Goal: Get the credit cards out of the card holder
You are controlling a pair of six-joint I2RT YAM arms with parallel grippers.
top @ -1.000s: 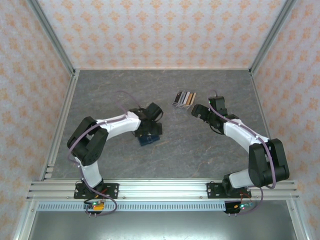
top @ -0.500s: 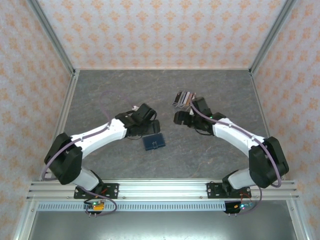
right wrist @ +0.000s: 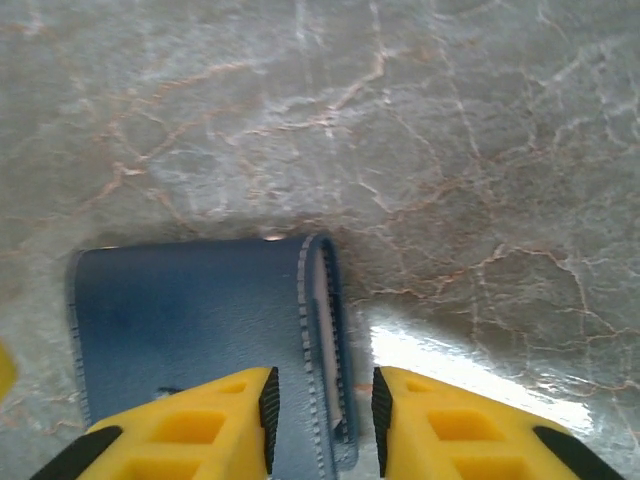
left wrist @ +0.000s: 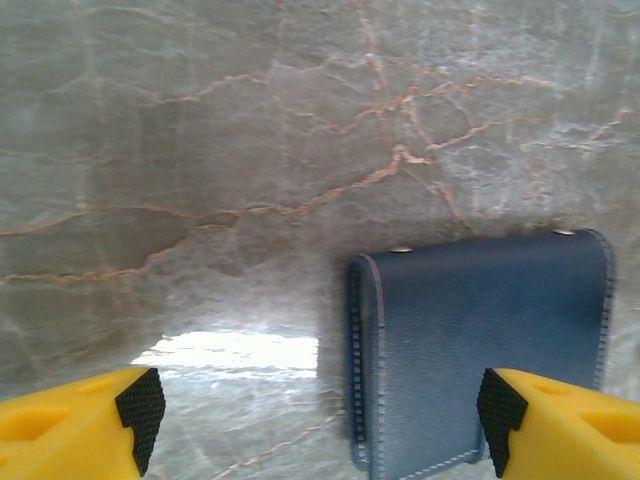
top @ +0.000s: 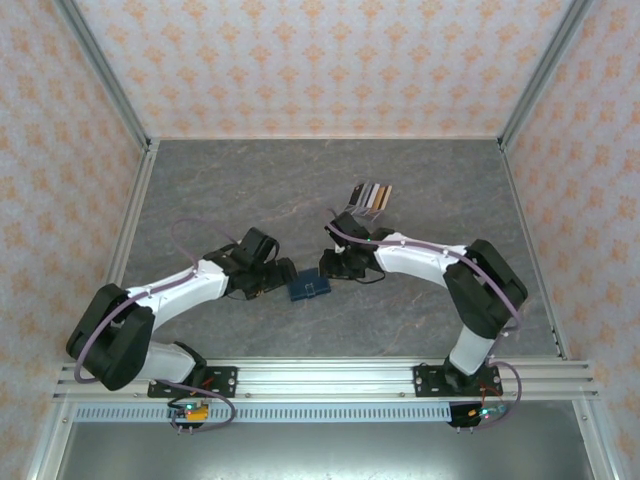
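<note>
Where the grey veined bench [top: 200, 190] runs between the two arms, the card holder [top: 308, 287] lies flat and folded, about midway between the left and right edges and nearer the near edge than the far one. We see a hand on either side of it. The left hand [top: 282, 275] sits just beside the holder's left side with its fingers [left wrist: 110, 425] spread wide. In the left wrist view the navy cover lies between them, close by the right finger and well clear of the left one, with bare bench in the gap. The right hand [top: 328, 272] is at the holder's right side. In the right wrist view its fingers [right wrist: 200, 430] stand near each other and straddle the holder's edge, where a paler lining shows between two stitched navy leaves. One finger is over the cover, the other over bare bench just past the edge. We cannot tell whether the pads press that edge or merely flank it. Towards the far edge, right of the middle, a striped cluster [top: 368, 197] of white, grey, black and tan strips rests well apart from holder and hands
</note>
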